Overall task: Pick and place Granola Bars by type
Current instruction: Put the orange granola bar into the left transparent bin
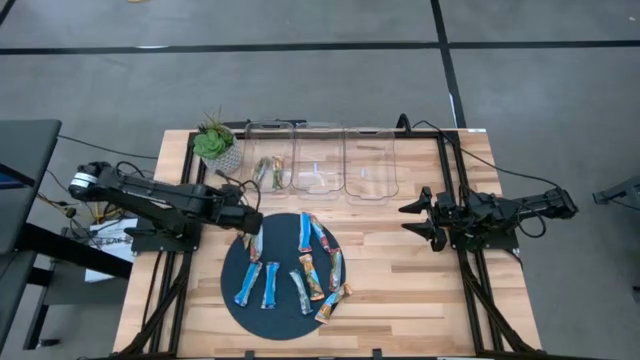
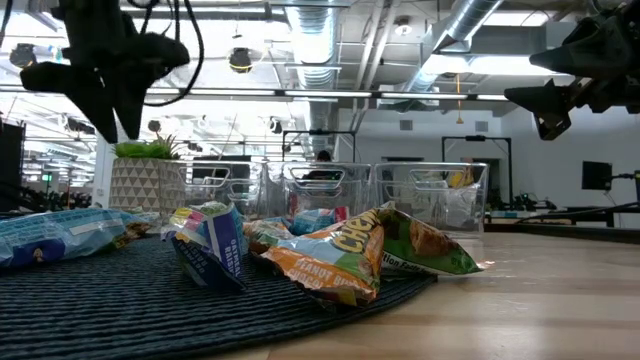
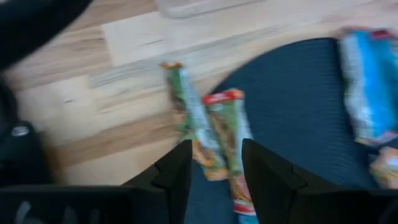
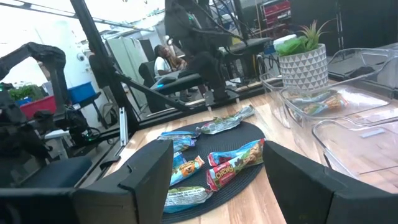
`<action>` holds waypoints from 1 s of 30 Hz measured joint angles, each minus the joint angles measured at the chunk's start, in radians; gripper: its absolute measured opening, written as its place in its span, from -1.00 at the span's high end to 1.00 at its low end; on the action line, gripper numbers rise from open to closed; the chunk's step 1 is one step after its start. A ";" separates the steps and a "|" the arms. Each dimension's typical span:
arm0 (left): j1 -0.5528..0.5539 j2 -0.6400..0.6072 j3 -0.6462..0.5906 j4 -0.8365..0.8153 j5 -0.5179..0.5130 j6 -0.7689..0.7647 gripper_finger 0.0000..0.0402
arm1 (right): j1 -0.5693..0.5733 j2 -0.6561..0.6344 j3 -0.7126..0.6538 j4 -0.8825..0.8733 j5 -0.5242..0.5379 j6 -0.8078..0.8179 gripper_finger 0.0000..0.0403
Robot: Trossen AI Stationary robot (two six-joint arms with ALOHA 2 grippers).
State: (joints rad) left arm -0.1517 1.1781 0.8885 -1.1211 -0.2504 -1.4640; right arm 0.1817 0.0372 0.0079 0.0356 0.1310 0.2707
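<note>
While over the left rim of the round dark mat (image 1: 232, 288), left gripper (image 1: 256, 229) hangs open and empty above two green granola bars (image 3: 211, 127) lying side by side, half on the mat, half on the wooden desk (image 1: 420, 290). Just under the fingers (image 3: 267, 171), not touching them. Other Granola Bars (image 1: 300, 268), blue and orange ones, spread across the mat. Two more bars (image 1: 266, 171) already in the left clear bin (image 1: 272, 165), next to the potted plant (image 1: 214, 143). Right gripper (image 1: 420, 218) off to the right side, open, empty, well apart from every bar.
</note>
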 joint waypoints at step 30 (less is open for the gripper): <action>0.159 0.150 -0.177 0.233 0.068 0.158 -0.13 | 0.000 0.001 0.000 0.000 0.000 0.000 -0.21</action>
State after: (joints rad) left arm 0.0074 1.3281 0.7118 -0.8880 -0.1821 -1.3060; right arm 0.1817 0.0383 0.0082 0.0357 0.1314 0.2707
